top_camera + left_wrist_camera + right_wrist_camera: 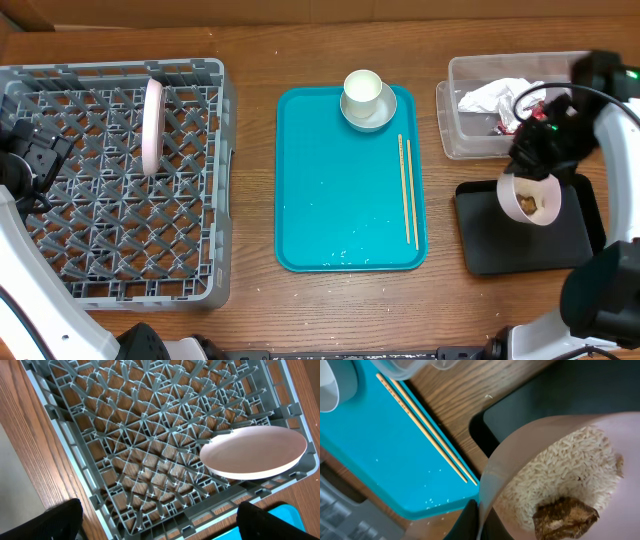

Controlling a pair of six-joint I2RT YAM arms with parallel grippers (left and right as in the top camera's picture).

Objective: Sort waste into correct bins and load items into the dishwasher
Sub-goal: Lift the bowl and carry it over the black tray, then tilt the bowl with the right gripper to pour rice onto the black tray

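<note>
The desk (250,40) was brown wood. The rack (225,180) filled the left of the overhead frame, with the plate (152,125) on edge in its upper part. The left hand (160,530) hung over the rack, spread wide and holding nothing.

The teal tray (320,200) lay at centre. On it:
- a cup (362,88) nested in a bowl (368,118) at upper right;
- chopsticks (407,190) along the right edge;
- loose grains (345,252) near the lower edge.

The tub (465,145), upper right, held paper (490,95) and a wrapper (503,122).

The right hand (479,522) pinched the rim of a second bowl (530,200), tilted over the black tray (510,245). It contained rice (560,470) and a scrap (565,516).

Dish rack (100,200) left (plate (152,127) inside), tray (340,200) centre, tub (470,140) right.
</note>
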